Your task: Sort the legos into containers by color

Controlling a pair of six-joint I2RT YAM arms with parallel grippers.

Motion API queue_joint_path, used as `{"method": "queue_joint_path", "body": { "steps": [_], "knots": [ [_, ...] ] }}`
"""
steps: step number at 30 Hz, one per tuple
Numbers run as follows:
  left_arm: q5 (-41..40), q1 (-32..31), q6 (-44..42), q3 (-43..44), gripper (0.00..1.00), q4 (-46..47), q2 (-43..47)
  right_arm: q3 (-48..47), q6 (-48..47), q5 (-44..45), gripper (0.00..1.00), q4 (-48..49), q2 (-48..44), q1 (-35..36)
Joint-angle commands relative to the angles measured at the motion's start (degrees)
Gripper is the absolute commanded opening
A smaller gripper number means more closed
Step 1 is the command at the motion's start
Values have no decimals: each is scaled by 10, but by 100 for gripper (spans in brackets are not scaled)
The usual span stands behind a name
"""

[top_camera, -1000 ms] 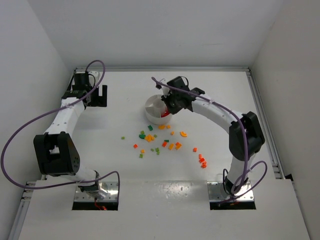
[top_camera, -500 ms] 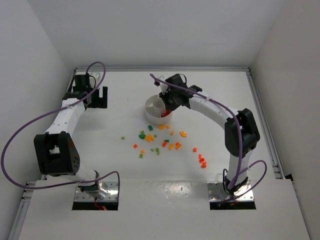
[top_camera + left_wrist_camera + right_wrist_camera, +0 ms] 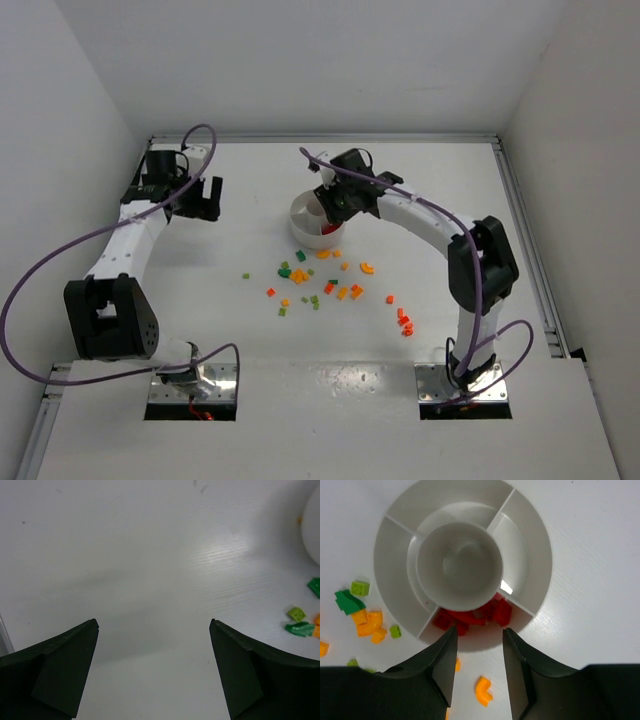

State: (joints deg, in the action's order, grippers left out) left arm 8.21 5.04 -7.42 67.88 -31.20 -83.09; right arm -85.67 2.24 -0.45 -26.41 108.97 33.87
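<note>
Right gripper (image 3: pixel 478 632): we see its two fingers parted by a modest gap with nothing held between them. It hangs over the right rim of the dish.

Dish (image 3: pixel 540 565): round and white, it lies directly under the right gripper, toward the far middle of the table (image 3: pixel 250 200). Its central cup (image 3: pixel 457 565) sits just beyond the fingertips in the wrist view, with wedge sections fanned around it.

Red bricks (image 3: pixel 480 614): a small heap fills the wedge section nearest the right gripper, below the fingertips. The fingers hover above them.

Loose legos (image 3: pixel 320 285): we count red, orange and green pieces scattered on the table just on the near side of the dish, between it and the arm bases.

Red cluster (image 3: pixel 404 321): a few reddish pieces lie apart from the main scatter, off toward the right arm.

Orange curved brick (image 3: pixel 482 690): it lies on the table outside the dish, and in the wrist view it shows in the gap between the right gripper's fingers.

Left gripper (image 3: pixel 153 625): its fingers are spread wide and grasp nothing, with bare table below. From above we find it well to the left of the dish.

Green bricks (image 3: pixel 300 628): three sit at the right edge of the left wrist view, well apart from the left gripper's fingers and near the dish's rim.
</note>
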Motion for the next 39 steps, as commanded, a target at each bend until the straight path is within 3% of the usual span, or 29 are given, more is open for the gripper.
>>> {"method": "queue_joint_path", "body": {
  "steps": [1, 5, 6, 10, 18, 24, 28, 32, 33, 39],
  "knots": [
    [102, -15, -85, -17, 100, -24, 53, 39, 9, 5, 42, 32, -80, -11],
    [118, -100, -126, -61, 95, -36, 93, 110, -1, 18, 57, 11, -110, -51],
    [108, -121, -126, -69, 95, -36, 93, 110, -1, 18, 58, 11, -111, -63],
    [80, -222, -125, -90, 91, -41, 112, 180, -1, 6, 80, 6, -160, -121],
    [40, -445, -70, -23, 91, -11, 54, 240, 11, 28, 80, -31, -213, -230],
    [153, -578, -82, 27, 89, 96, -28, 256, 28, -10, 80, -52, -208, -285],
    [174, -634, -102, 37, 85, 184, -85, 248, 28, -46, 78, -72, -186, -331],
    [134, -655, -38, 82, 77, 241, -174, 221, 28, -55, 77, -78, -166, -358],
    [93, -663, 4, 92, 73, 259, -205, 212, 33, -65, 77, -93, -158, -364],
    [21, -675, 79, 184, 72, 254, -305, 162, 33, -98, 76, -116, -134, -390]
  ]
}}
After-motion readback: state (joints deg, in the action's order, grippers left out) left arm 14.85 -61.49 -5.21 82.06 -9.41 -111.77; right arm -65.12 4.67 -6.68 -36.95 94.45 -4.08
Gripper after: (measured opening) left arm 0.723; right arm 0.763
